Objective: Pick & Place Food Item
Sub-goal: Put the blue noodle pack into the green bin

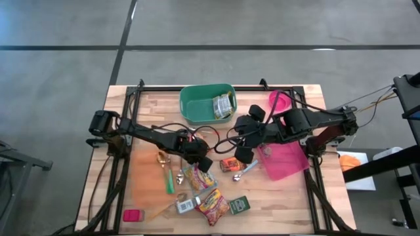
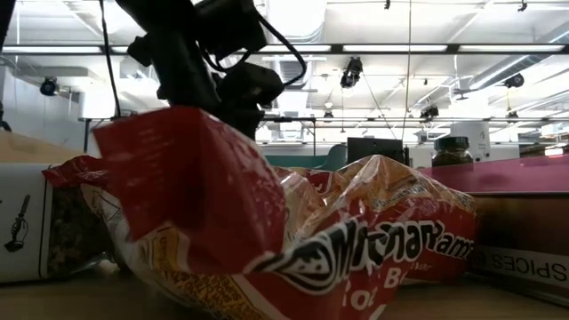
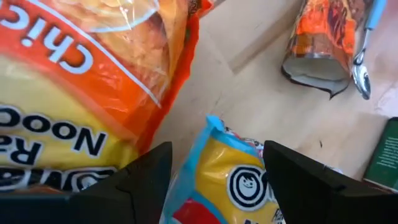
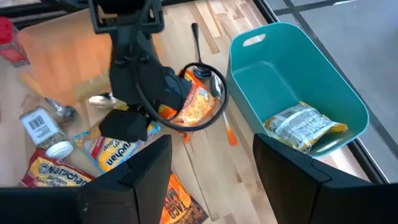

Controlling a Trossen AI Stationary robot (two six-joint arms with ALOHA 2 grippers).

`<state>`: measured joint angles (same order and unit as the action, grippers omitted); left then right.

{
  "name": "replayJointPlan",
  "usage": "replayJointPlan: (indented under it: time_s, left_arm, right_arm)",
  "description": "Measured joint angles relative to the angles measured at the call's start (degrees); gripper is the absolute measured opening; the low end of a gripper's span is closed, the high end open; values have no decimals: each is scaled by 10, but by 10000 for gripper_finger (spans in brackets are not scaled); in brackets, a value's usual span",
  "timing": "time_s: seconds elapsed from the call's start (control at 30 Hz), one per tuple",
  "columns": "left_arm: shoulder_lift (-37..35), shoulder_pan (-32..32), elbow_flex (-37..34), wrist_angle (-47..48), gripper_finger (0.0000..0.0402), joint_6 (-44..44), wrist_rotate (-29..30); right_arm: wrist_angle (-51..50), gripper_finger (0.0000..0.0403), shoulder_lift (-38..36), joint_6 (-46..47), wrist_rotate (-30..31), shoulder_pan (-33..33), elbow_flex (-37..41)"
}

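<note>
**Left pincer over the noodle packs, right pincer waiting above the counter**

The left pincer (image 1: 197, 152) is low at the middle of the wooden counter (image 1: 151, 105). Its 2 fingers (image 3: 134, 180) stand apart in the left wrist view, with a blue-and-yellow noodle pack (image 3: 233, 186) between them; nothing shows them pressing on it, so no grip can be confirmed. Just beside that pack lies an orange ramen packet (image 3: 93, 74). An opened orange pouch (image 3: 320, 43) sits farther off, with a spoon (image 3: 362, 71) next to it.

The right pincer (image 1: 244, 147) hangs above the counter's middle, its fingers (image 4: 140, 180) spread and holding nothing. Behind it stands a green bin (image 1: 197, 105) at the counter's far edge, with 1 yellow food packet (image 4: 305, 127) lying inside. A pink tray (image 1: 285, 164) lies on the right side of the counter.

Near the front edge, a red snack bag (image 1: 213, 204) fills the low view, with a small spice jar (image 1: 185, 204) just beside it.
</note>
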<state>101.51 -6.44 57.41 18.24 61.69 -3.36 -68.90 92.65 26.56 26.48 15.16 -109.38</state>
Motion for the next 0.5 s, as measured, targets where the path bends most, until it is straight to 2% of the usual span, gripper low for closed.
replayJointPlan:
  time_s: [0.27, 0.5]
  left_arm:
    - [-1, 0, 0, 14, 240, -7, 2]
    - [0, 0, 0, 16, 161, -43, -1]
  right_arm:
    - [-12, 223, 0, -1, 0, 0, 0]
    - [-12, 223, 0, -2, 0, 0, 0]
